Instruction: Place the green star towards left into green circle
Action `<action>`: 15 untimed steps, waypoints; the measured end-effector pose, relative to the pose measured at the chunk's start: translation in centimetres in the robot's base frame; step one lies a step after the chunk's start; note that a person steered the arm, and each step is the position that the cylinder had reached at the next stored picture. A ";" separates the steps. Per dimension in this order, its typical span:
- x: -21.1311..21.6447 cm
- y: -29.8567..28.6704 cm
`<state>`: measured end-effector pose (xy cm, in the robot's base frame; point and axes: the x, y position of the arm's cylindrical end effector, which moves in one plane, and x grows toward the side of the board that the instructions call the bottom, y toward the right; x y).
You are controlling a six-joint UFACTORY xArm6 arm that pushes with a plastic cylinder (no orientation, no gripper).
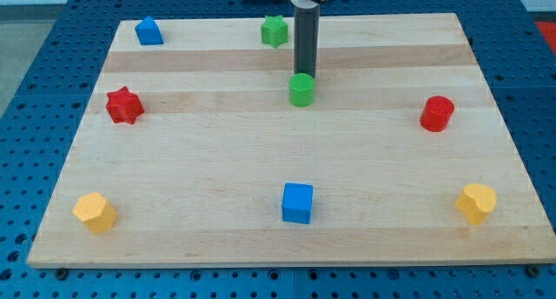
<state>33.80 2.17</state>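
Observation:
The green star [274, 30] lies near the view's top edge of the wooden board [287, 151], a little left of centre. The green circle [301, 89], a round green block, lies below and slightly right of it. My tip [307, 76] stands at the upper edge of the green circle, touching or almost touching it. The rod rises straight up from there, just right of the green star, with a small gap between them.
A blue house-shaped block [148, 31] sits top left, a red star [124, 105] at the left, a red cylinder [437, 113] at the right. A yellow block [95, 212] lies bottom left, a blue cube [297, 202] bottom centre, a yellow heart-like block [476, 202] bottom right.

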 end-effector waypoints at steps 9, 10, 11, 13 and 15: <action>-7.5 -7.9; -7.2 -7.9; -10.7 -7.0; -9.8 -3.0; -4.6 -6.6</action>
<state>29.17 -4.38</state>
